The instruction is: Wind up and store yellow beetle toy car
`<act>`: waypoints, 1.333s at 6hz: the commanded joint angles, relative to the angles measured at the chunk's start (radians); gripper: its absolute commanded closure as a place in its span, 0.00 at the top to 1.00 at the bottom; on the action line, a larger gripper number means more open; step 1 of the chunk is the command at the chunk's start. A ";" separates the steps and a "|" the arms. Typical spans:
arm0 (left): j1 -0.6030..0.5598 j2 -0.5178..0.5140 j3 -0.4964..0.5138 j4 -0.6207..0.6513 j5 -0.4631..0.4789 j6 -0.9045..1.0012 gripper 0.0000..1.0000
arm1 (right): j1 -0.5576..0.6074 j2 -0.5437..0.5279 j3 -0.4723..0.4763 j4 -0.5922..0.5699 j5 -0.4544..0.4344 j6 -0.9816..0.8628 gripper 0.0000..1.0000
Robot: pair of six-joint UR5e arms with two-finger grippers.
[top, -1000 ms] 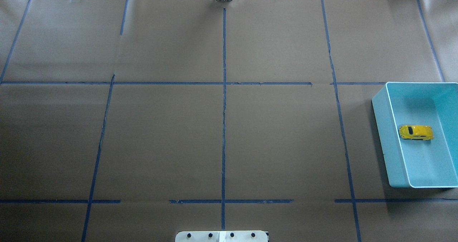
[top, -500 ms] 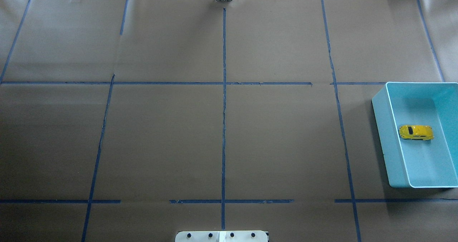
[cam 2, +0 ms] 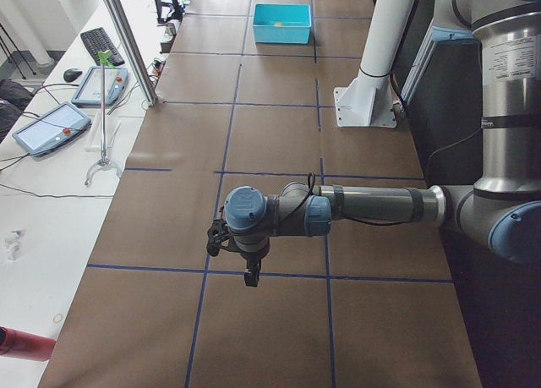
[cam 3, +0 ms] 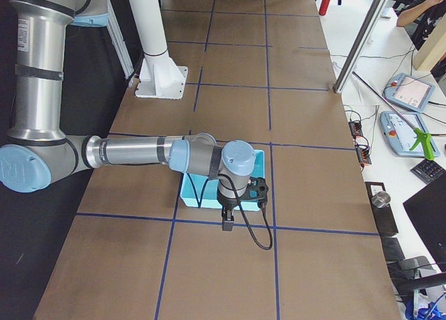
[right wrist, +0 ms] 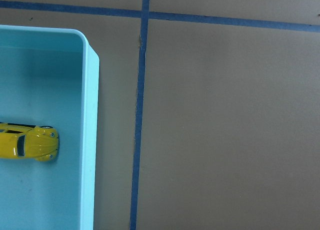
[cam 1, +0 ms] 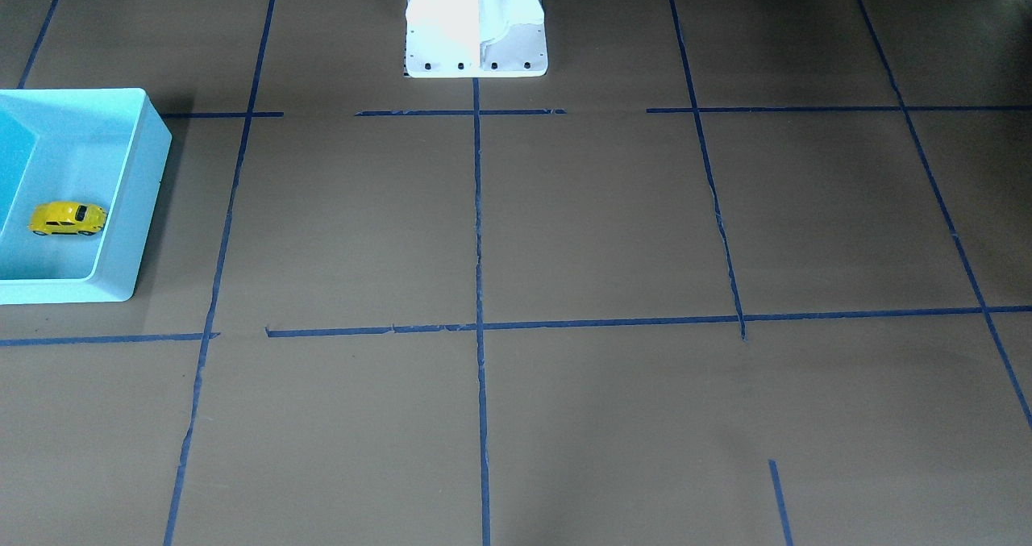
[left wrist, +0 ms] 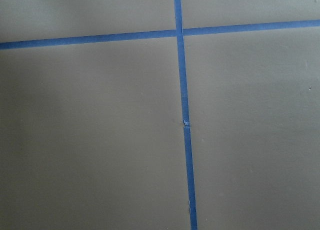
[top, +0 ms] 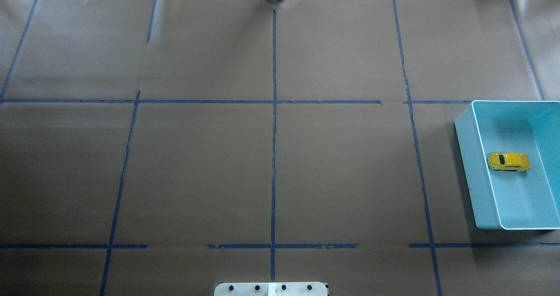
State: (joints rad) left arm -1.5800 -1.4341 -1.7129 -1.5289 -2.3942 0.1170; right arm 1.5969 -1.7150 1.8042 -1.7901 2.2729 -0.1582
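The yellow beetle toy car (top: pixel 509 161) stands on its wheels inside the turquoise bin (top: pixel 466 134) at the table's right side. It also shows in the front-facing view (cam 1: pixel 68 218) and at the left edge of the right wrist view (right wrist: pixel 27 146). My right gripper (cam 3: pixel 227 222) hangs above the table at the bin's (cam 3: pixel 189 194) near edge, seen only in the right side view; I cannot tell if it is open or shut. My left gripper (cam 2: pixel 251 274) hangs over bare table far from the bin (cam 2: pixel 282 23); I cannot tell its state.
Brown paper with blue tape lines (top: pixel 274 156) covers the table. The robot's white base (cam 1: pixel 476 22) stands at the table's robot side. Tablets and a keyboard (cam 2: pixel 100 43) lie on the side bench beyond the table's far edge.
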 commanded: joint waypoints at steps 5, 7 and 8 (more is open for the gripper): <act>0.002 -0.003 0.001 -0.005 0.003 0.003 1.00 | 0.000 -0.002 0.006 0.000 0.000 -0.012 1.00; 0.002 -0.005 0.010 -0.008 0.006 0.009 1.00 | 0.000 -0.002 0.023 0.003 0.003 -0.014 1.00; 0.002 -0.005 0.010 -0.010 0.004 0.009 1.00 | 0.000 0.000 0.041 0.005 0.007 -0.015 1.00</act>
State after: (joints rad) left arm -1.5785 -1.4387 -1.7035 -1.5370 -2.3894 0.1248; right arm 1.5969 -1.7162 1.8288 -1.7874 2.2771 -0.1716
